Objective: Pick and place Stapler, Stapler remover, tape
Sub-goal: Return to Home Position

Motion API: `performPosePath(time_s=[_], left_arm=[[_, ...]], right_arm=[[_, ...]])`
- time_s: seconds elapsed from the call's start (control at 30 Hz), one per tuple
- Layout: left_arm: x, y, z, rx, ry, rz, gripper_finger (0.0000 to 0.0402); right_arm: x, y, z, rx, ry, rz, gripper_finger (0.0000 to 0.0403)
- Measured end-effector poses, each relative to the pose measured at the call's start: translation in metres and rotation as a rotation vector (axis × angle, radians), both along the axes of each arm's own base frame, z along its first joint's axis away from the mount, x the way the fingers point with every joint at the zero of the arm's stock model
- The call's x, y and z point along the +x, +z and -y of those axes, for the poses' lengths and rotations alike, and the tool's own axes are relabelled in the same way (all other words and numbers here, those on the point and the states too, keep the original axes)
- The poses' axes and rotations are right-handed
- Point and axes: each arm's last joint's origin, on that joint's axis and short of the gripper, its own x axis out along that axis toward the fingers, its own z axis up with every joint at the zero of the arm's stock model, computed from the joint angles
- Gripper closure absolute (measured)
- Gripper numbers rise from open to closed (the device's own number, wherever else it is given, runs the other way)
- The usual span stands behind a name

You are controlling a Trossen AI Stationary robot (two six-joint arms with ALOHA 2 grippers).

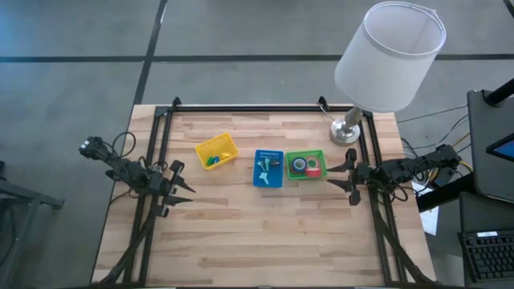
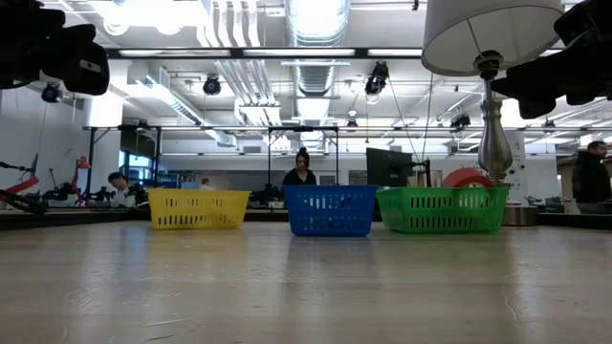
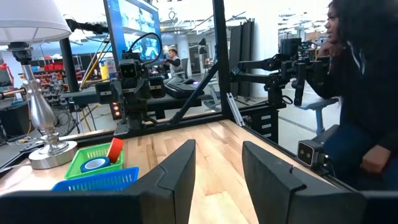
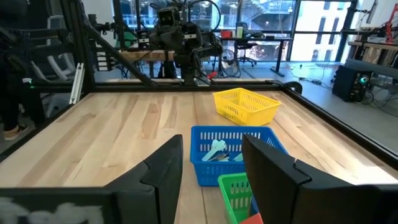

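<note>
Three small baskets stand in a row mid-table: yellow, blue and green. The green one holds tape: a blue roll and a red roll, the red one leaning on the basket wall. In the blue basket lie pale blue-white pieces, and in the yellow one small blue and green pieces. Which of these is the stapler or the stapler remover I cannot tell. My left gripper hovers open at the table's left side. My right gripper hovers open just right of the green basket.
A table lamp with a white shade stands on its metal base at the far right, close to the green basket. A black frame borders the table. A person sits beyond the table's near-side edge in the left wrist view.
</note>
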Motion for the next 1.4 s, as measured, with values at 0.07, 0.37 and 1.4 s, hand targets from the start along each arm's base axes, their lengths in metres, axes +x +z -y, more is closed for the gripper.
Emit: performPosePath(time_s=[0.07,0.37,1.4], left_arm=[[0.0000,0.0000,0.0000,0.000,0.000,0.000,0.0266],[0.0000,0.0000,0.0000,0.000,0.000,0.000,0.0266],[0.0000,0.0001,0.0000,0.000,0.000,0.000,0.0266]], right_arm=[[0.0000,0.0000,0.0000,0.000,0.000,0.000,0.0241],[0.0000,0.0000,0.0000,0.005,0.000,0.000,0.0231],[0.0000,0.0000,0.0000,0.005,0.000,0.000,0.0241]])
